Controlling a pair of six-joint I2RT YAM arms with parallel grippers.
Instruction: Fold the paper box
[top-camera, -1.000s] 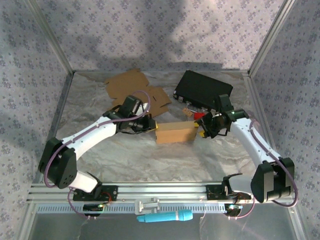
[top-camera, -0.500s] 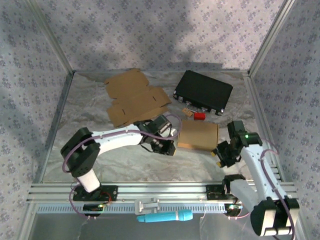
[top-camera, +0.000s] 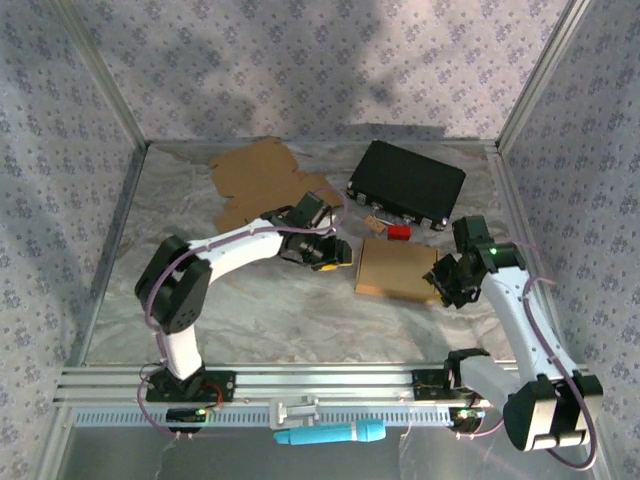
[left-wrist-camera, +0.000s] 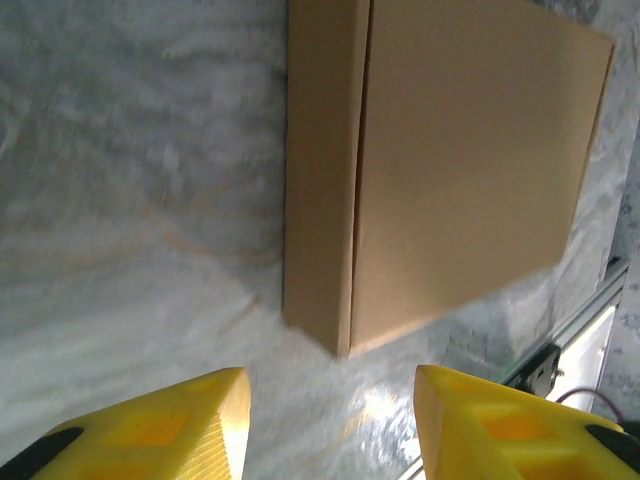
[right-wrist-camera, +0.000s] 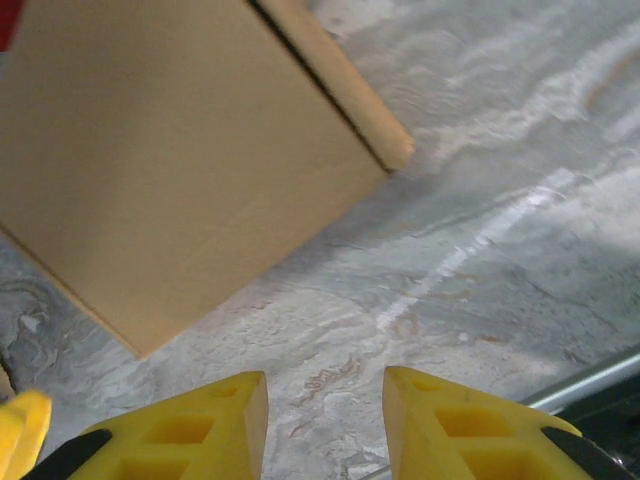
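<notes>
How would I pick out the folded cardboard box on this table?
Find the black case at the back right. Directly in front of it lies the folded box. It is closed and thick, unlike the flat, unfolded cardboard sheet at the back left.

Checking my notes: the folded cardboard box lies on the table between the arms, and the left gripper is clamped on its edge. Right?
No. The left wrist view shows the left gripper open and clear of the folded cardboard box, with nothing between its fingers. The rest is right.
</notes>
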